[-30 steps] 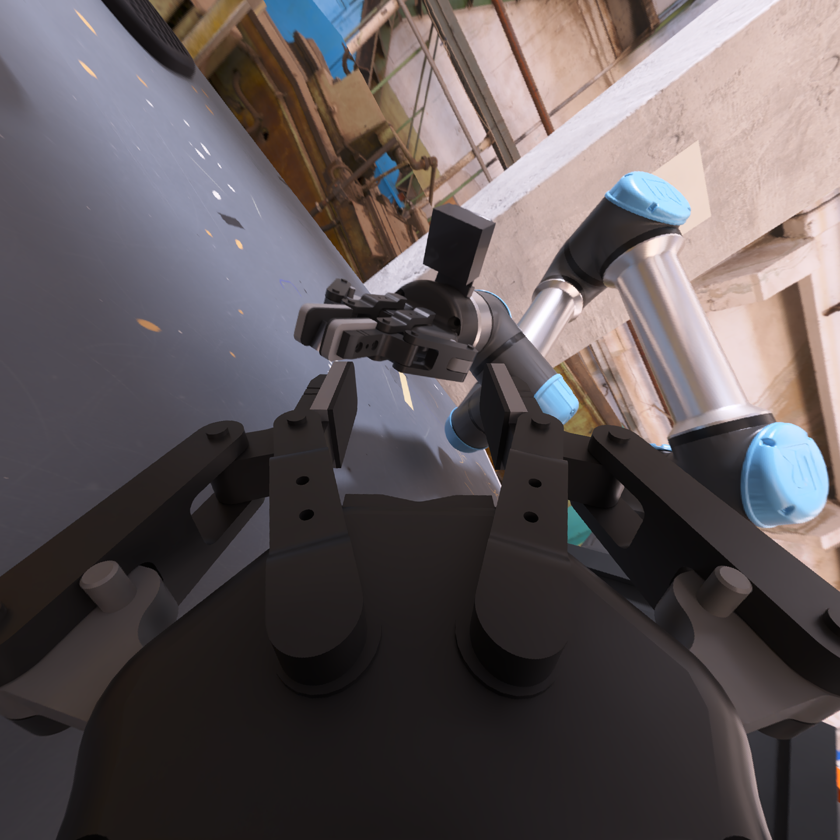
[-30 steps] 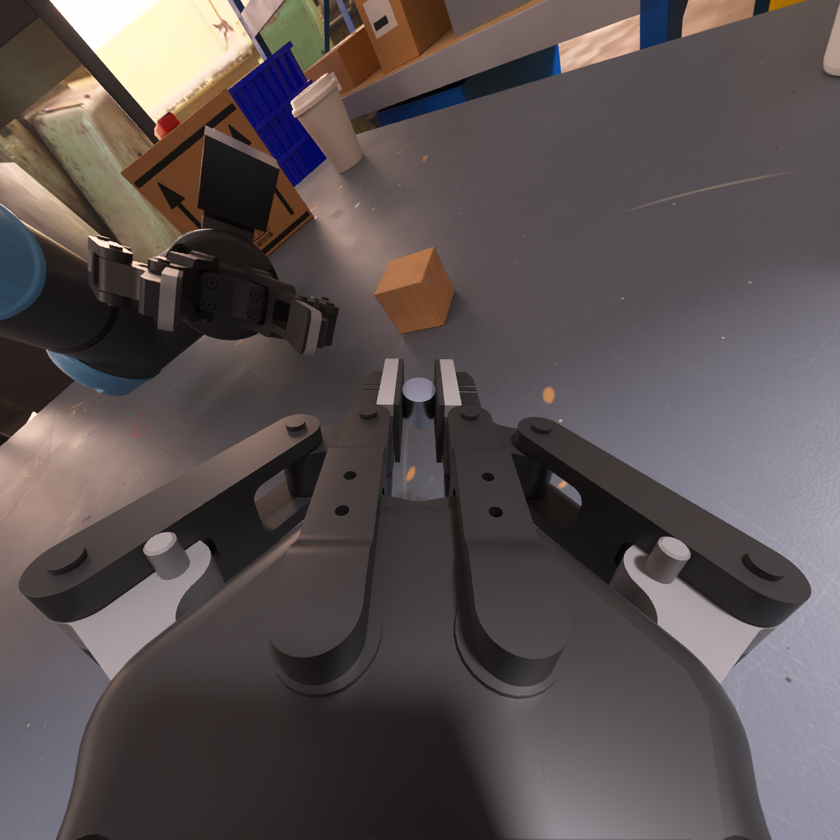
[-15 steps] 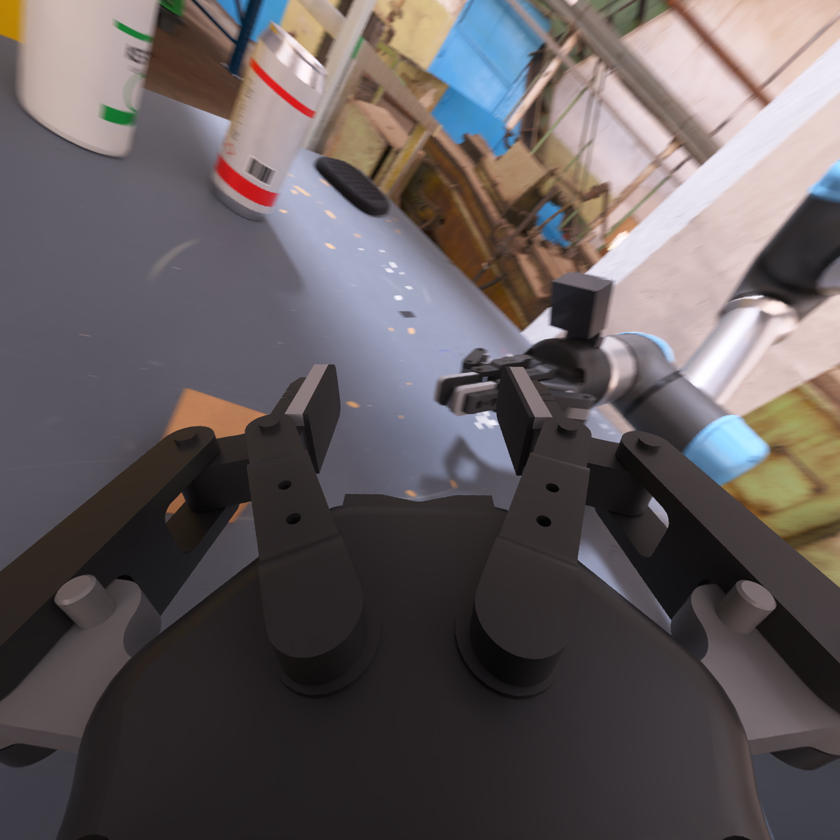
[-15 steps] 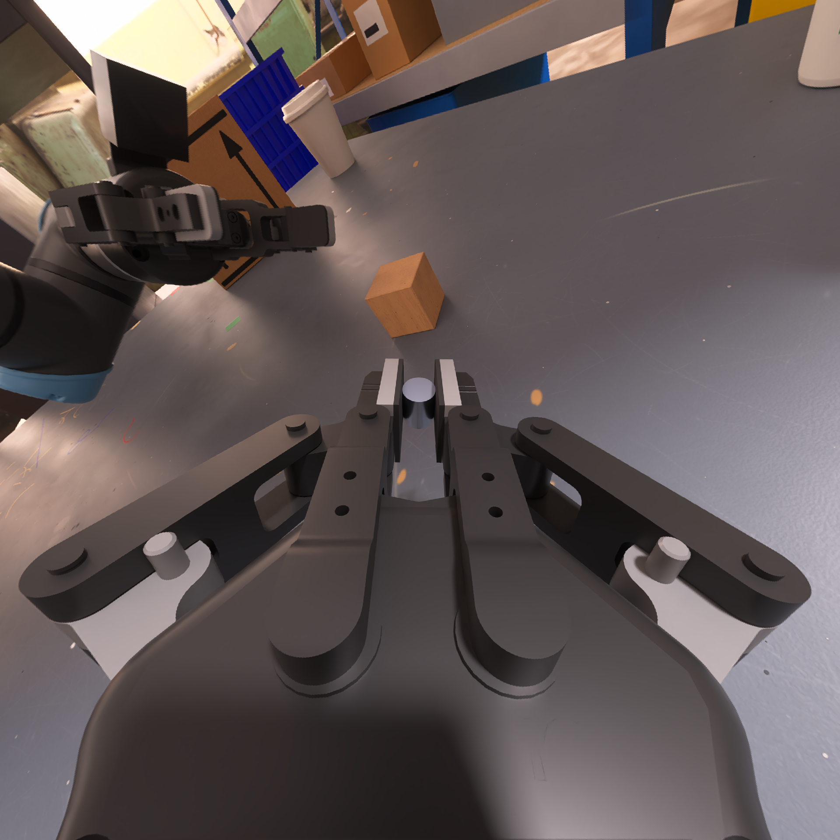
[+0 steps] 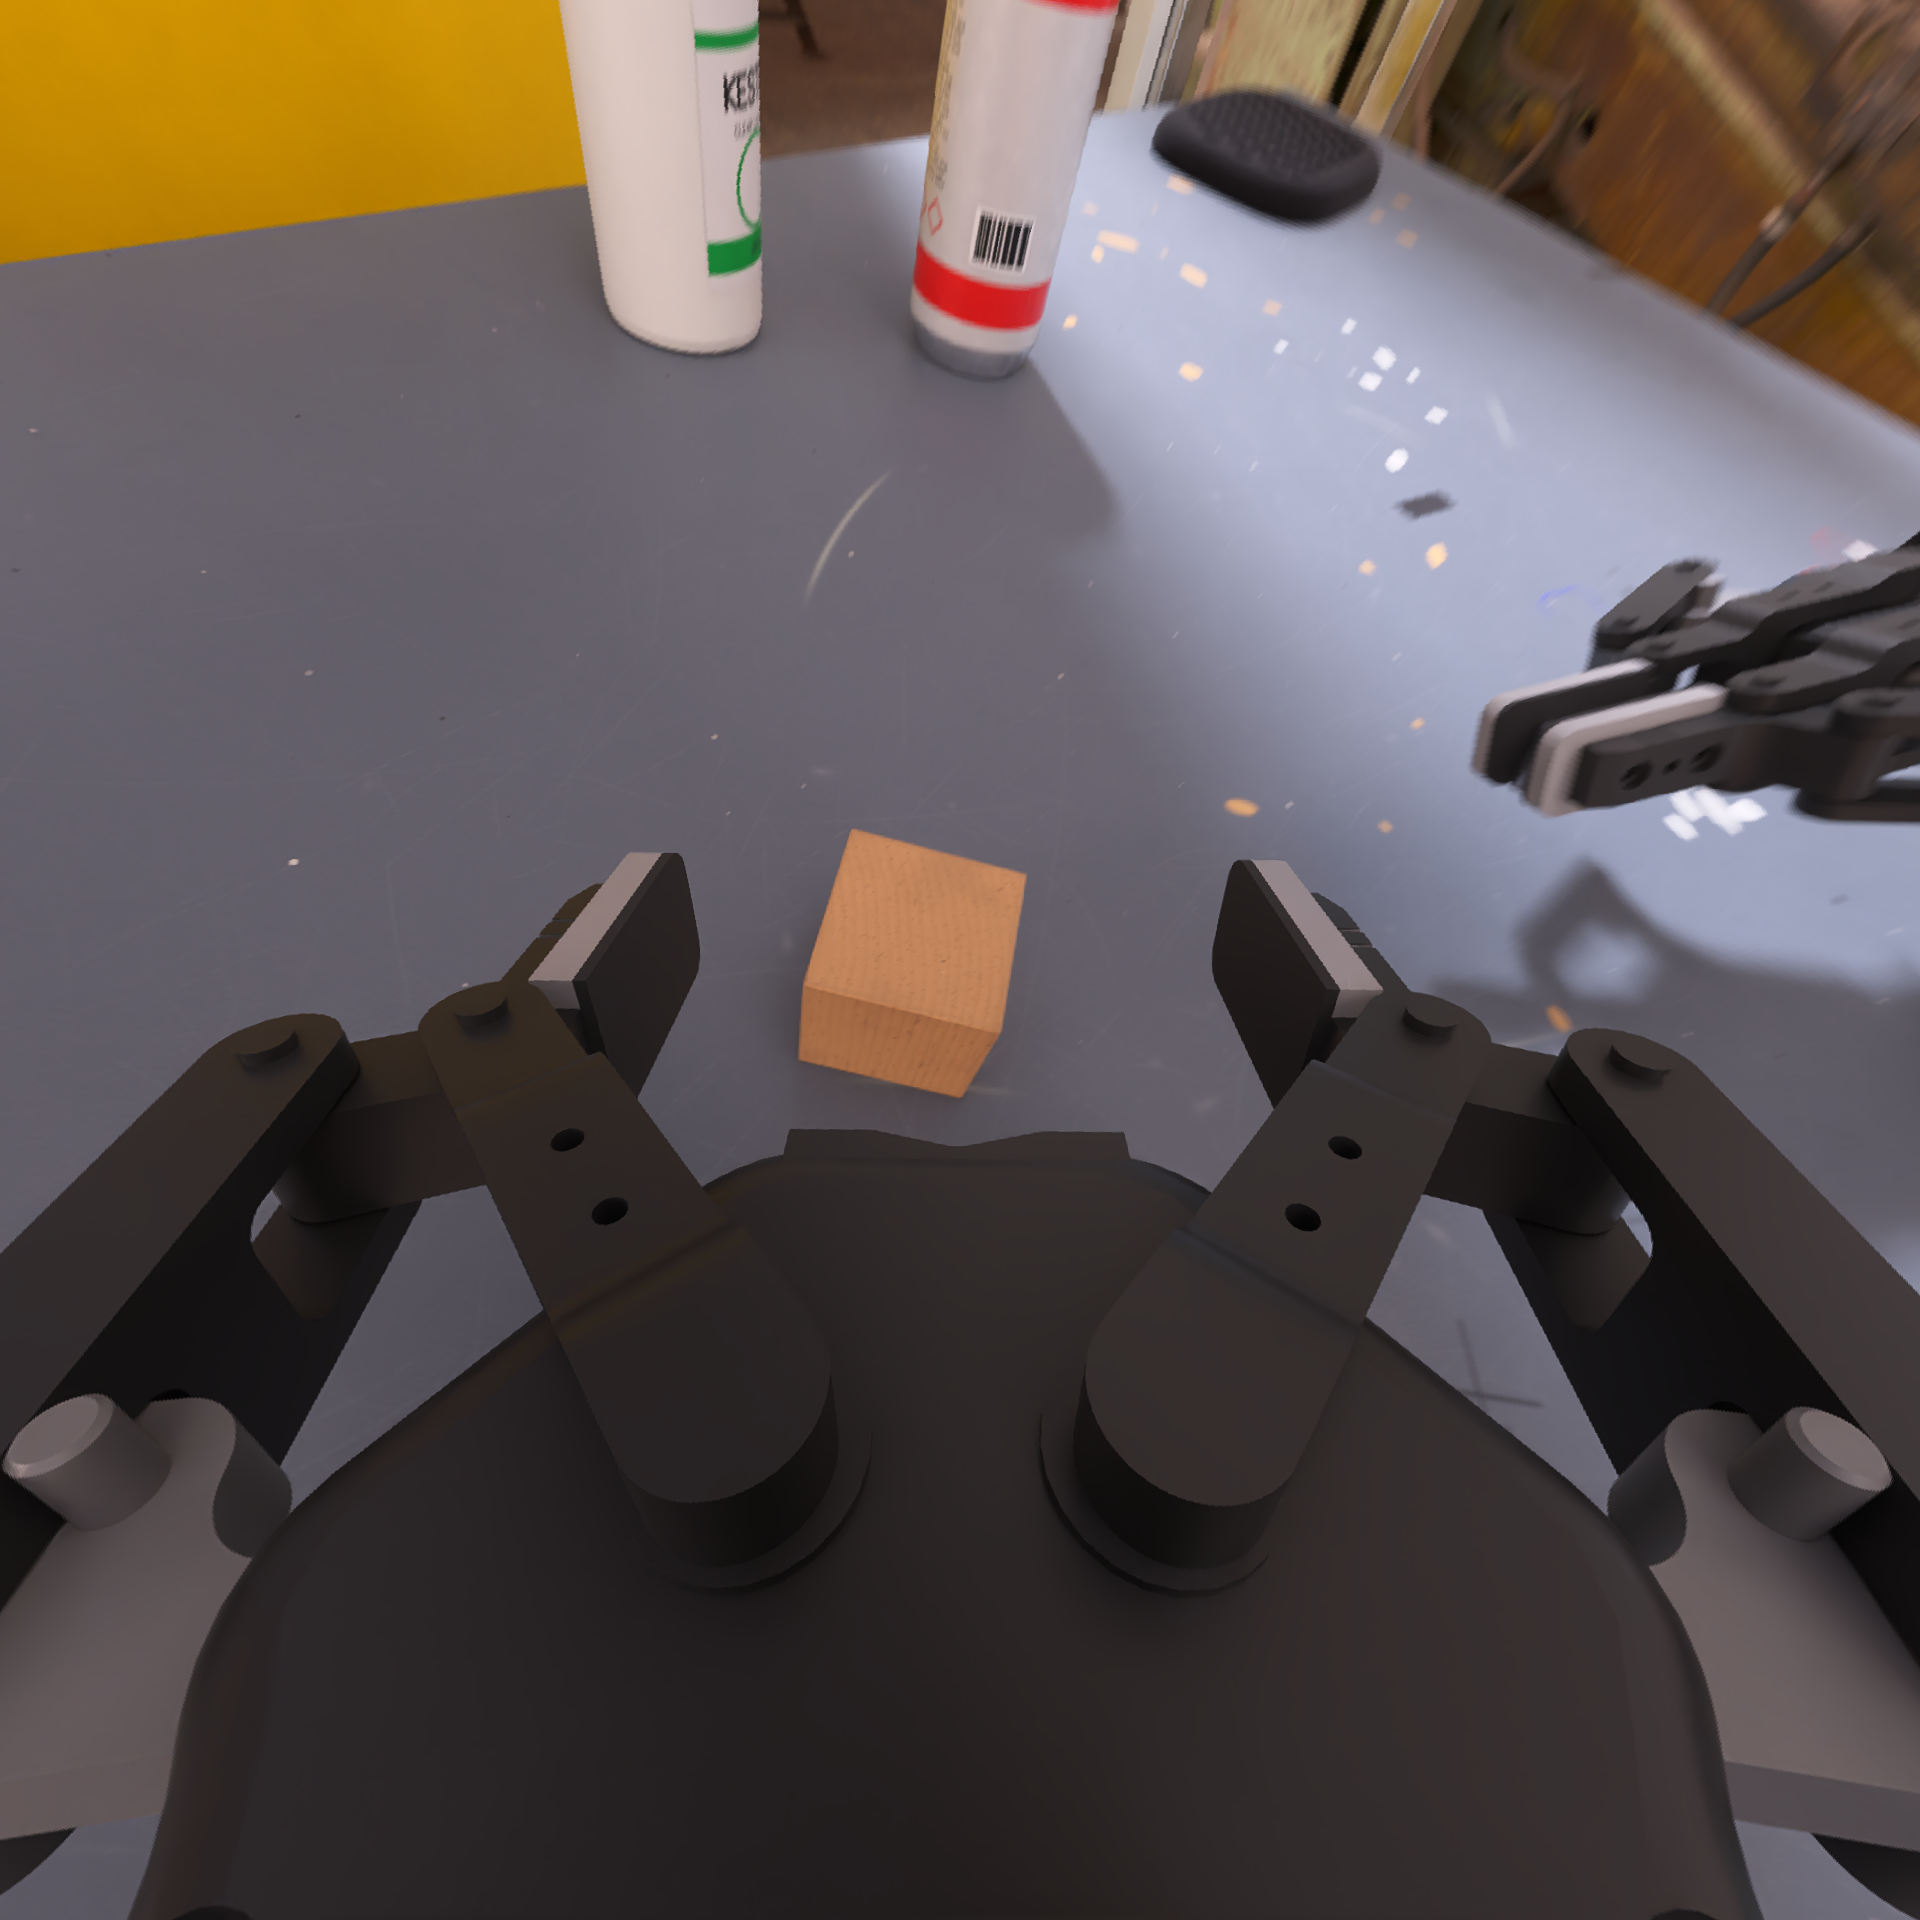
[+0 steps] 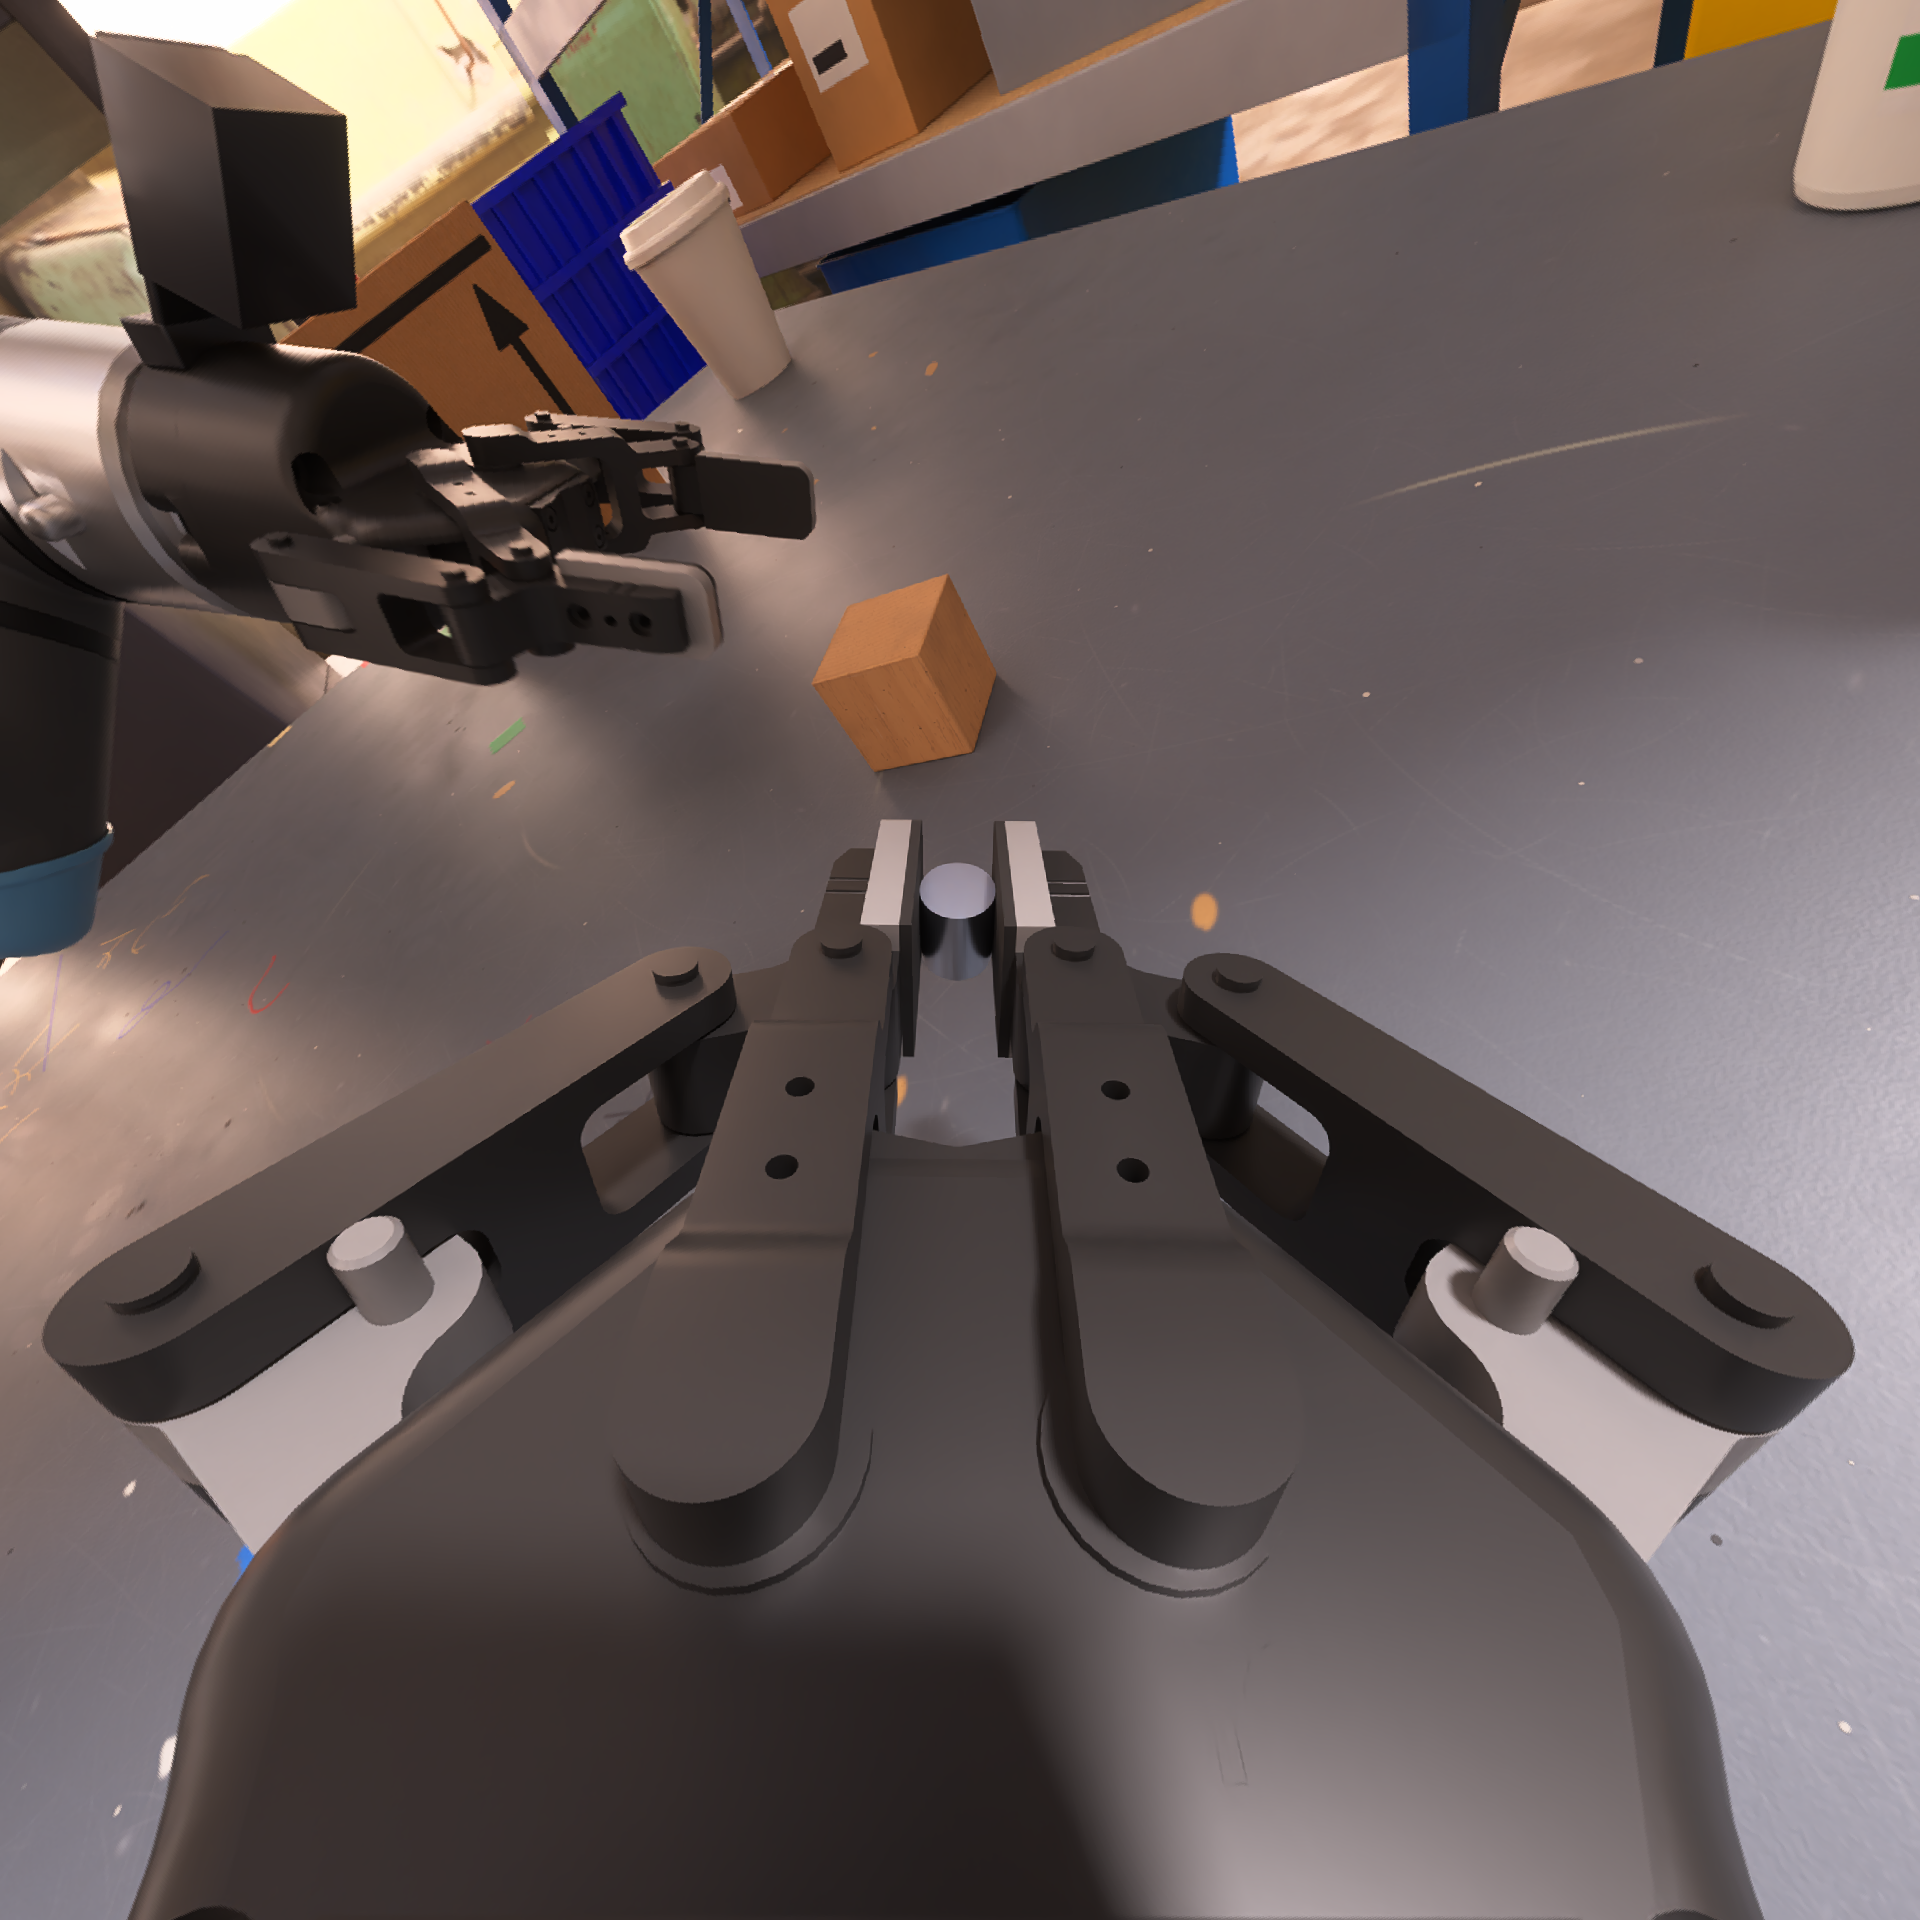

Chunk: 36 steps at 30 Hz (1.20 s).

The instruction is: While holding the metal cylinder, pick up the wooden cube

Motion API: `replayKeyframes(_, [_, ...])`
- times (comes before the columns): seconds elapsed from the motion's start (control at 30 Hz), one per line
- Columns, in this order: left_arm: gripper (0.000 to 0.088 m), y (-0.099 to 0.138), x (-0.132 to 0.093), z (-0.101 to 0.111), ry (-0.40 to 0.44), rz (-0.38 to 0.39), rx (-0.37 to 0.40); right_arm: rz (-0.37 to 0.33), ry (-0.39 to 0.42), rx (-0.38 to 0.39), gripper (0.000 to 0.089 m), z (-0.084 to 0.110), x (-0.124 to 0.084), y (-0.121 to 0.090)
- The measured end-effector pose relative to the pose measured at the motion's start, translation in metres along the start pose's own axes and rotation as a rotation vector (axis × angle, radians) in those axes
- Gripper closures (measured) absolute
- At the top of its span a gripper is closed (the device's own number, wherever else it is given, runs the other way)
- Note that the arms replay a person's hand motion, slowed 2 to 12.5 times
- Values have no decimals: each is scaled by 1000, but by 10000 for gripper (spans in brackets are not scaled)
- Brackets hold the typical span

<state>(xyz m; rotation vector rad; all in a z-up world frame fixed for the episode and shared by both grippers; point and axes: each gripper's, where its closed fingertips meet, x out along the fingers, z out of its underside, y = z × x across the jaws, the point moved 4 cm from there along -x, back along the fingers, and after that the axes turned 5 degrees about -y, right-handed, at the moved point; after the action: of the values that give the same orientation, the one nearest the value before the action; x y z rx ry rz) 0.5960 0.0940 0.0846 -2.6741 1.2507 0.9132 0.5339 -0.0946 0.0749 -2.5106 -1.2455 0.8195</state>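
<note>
Fingers spread wide, our left gripper [image 5: 951,940] hangs over the grey table [image 5: 416,623], and the cube [image 5: 912,961] lies on the table in the gap between the two pads, at frame centre, touching neither. Behind it, at upper left, we see a white bottle [image 5: 675,177], then a red-banded can [image 5: 992,187], then a black pad [image 5: 1268,156] near the far edge. At far right our right gripper [image 5: 1527,743] juts in above the table. In the right wrist view, the left gripper [image 6: 738,561] sits at left, the cube [image 6: 906,675] lies centre, well ahead of our pads. We pinch the cylinder [image 6: 956,920] between narrow pads of the right gripper [image 6: 957,873]. A paper cup [image 6: 712,286] stands upper left of centre.
</note>
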Motion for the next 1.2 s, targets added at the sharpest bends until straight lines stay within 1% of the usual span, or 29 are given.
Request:
replayKeyframes(0.17, [28, -6, 10, 6, -93, -73, 96, 2, 0, -1, 773, 0, 0, 1])
replayKeyframes(0.3, [28, -9, 16, 7, -140, -102, 143, 1, 0, 1, 773, 0, 0, 1])
replayKeyframes(0.4, [28, -11, 20, 7, -174, -95, 154, 1, 0, 0, 773, 0, 0, 1])
replayKeyframes(0.67, [28, -12, 29, 12, -276, -37, 146, 7, -2, -7, 773, 0, 0, 1])
replayKeyframes(0.83, [30, -15, 34, 15, -315, -53, 183, 9, -4, -9, 773, 0, 0, 1])
replayKeyframes(0.93, [70, -16, 36, 17, -326, -67, 212, 9, -7, -11, 773, 0, 0, 1])
replayKeyframes(1.2, [241, -13, 40, 22, -349, -56, 245, 10, -13, -18, 773, 1, 2, 0])
